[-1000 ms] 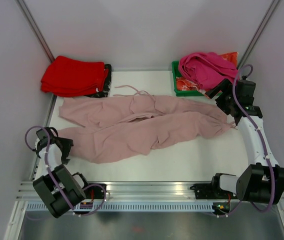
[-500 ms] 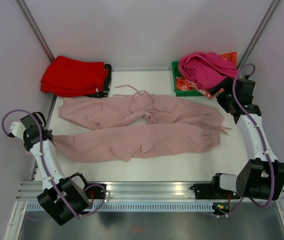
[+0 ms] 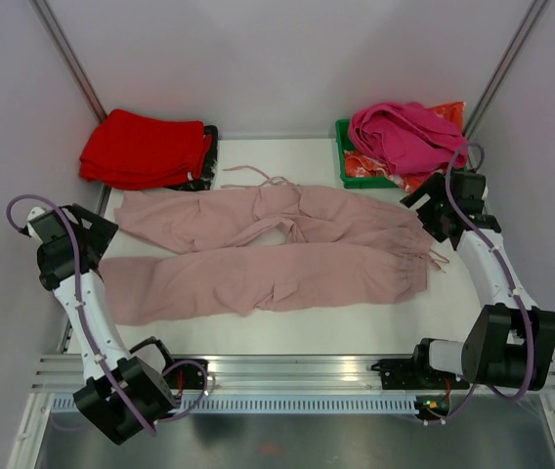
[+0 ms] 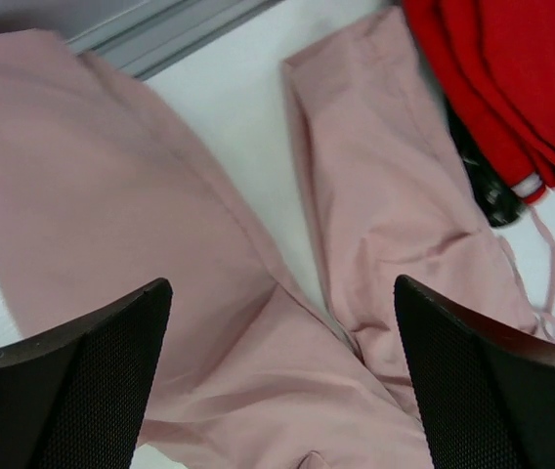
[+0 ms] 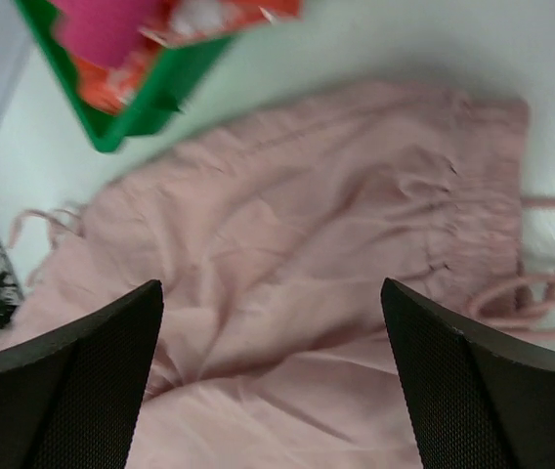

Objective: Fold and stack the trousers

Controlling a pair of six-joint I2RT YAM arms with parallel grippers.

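Note:
The pale pink trousers [image 3: 258, 259] lie flat across the table in two long bands, one behind the other. Thin cords trail at the back [image 3: 248, 176] and at the right end [image 3: 441, 259]. My left gripper [image 3: 92, 233] hovers open over the left ends of the bands; its wrist view shows pink fabric [image 4: 209, 293] beneath the left gripper [image 4: 282, 391] and nothing between the fingers. My right gripper [image 3: 426, 210] hangs open above the gathered right end [image 5: 473, 195]. The right gripper [image 5: 273, 381] holds nothing, and cords [image 5: 541, 288] lie to the side.
Folded red garments [image 3: 146, 149] are stacked on a dark item at the back left, also seen as the red garments [image 4: 512, 78]. A green bin [image 3: 356, 171] with a magenta garment [image 3: 405, 132] stands at the back right, near my right wrist. Walls close both sides.
The near band has been drawn out straight to the left and lies flatter. My left gripper shut, then opened and drew back left off the cloth. My right gripper came down slightly over the right end.

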